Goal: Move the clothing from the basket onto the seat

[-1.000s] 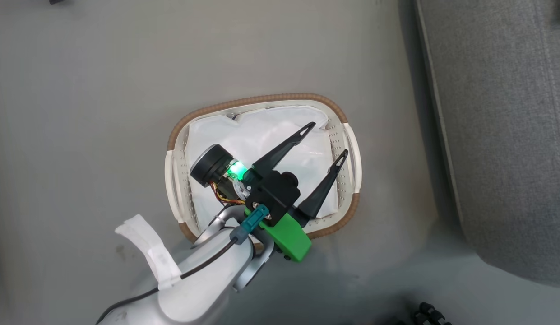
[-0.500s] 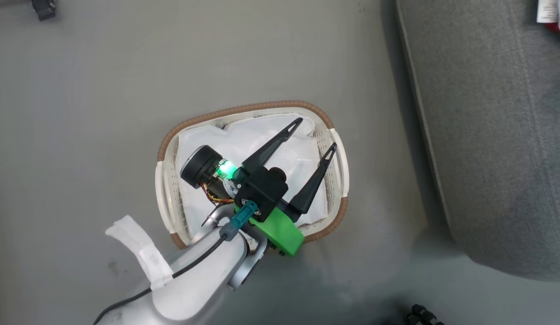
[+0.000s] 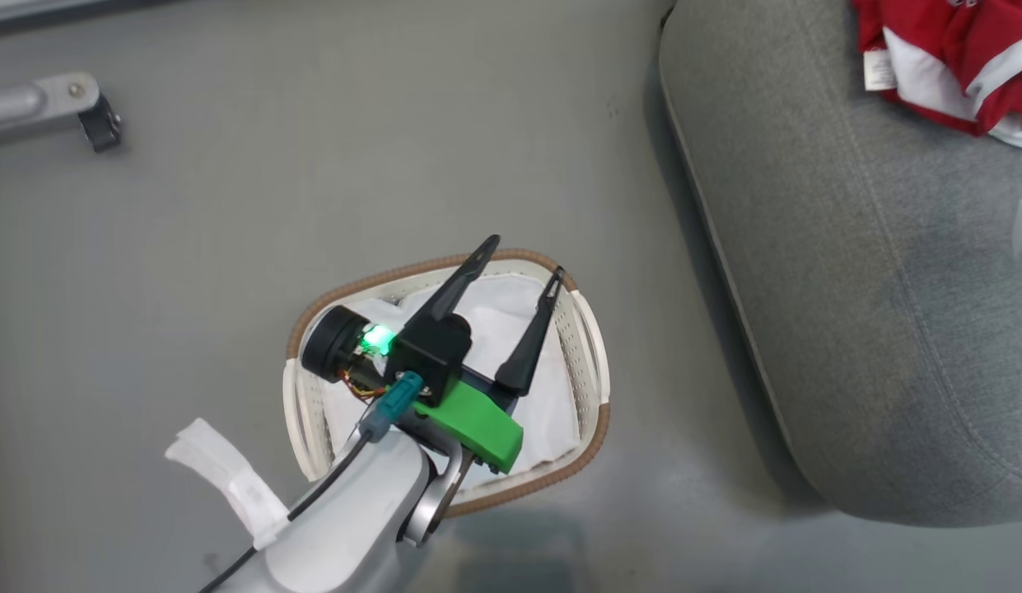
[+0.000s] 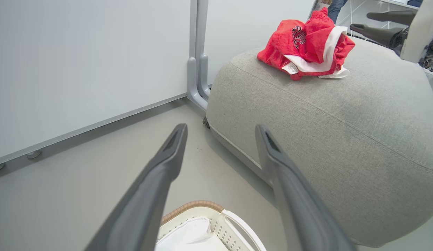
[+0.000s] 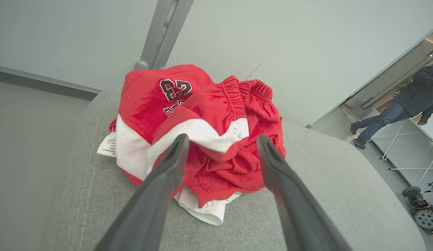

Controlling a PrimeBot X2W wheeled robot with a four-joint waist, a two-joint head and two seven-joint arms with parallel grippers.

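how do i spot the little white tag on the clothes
Start at the big grey seat; a crumpled red-and-white clothing pile lies on top. The tag pokes out at the pile's edge beside the numbered garment: small, flat, printed, unlike the plain white panels.

Red clothing point(image 5: 216, 111) with white panels and black-and-white numerals; grey textured seat point(image 5: 324, 195); white perforated basket point(image 3: 583, 354) with a brown woven rim and white liner point(image 3: 552, 412); pale grey floor point(image 3: 231, 247)

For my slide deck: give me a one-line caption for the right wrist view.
Right gripper, jaws open, facing the red clothing heaped on the grey seat.
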